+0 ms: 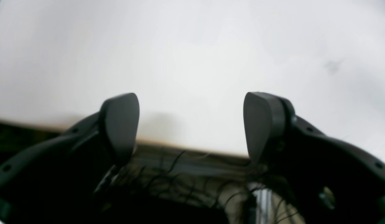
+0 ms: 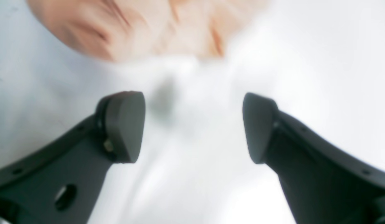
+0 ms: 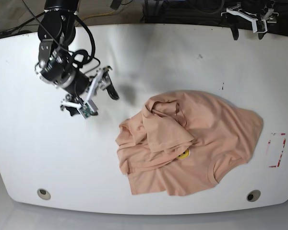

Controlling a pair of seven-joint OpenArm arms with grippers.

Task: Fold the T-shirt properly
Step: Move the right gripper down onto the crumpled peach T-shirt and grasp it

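The T-shirt (image 3: 201, 139) lies crumpled on the white table (image 3: 48, 153), right of centre, peach-pink, with a small yellow face print (image 3: 183, 154) showing among the folds. My right gripper (image 3: 97, 98) hovers open over bare table to the left of the shirt, holding nothing. In the right wrist view its jaws (image 2: 194, 127) stand wide apart, and a blurred edge of the T-shirt (image 2: 148, 28) lies ahead of them. My left gripper (image 3: 248, 28) is at the table's far right edge, away from the shirt. Its wrist view shows the gripper (image 1: 192, 124) open and empty above the table edge.
A red-marked rectangle (image 3: 277, 149) sits on the table right of the shirt. Two round holes (image 3: 44, 193) (image 3: 253, 195) are near the front edge. Dark cables (image 1: 180, 183) hang beyond the far table edge under the left gripper.
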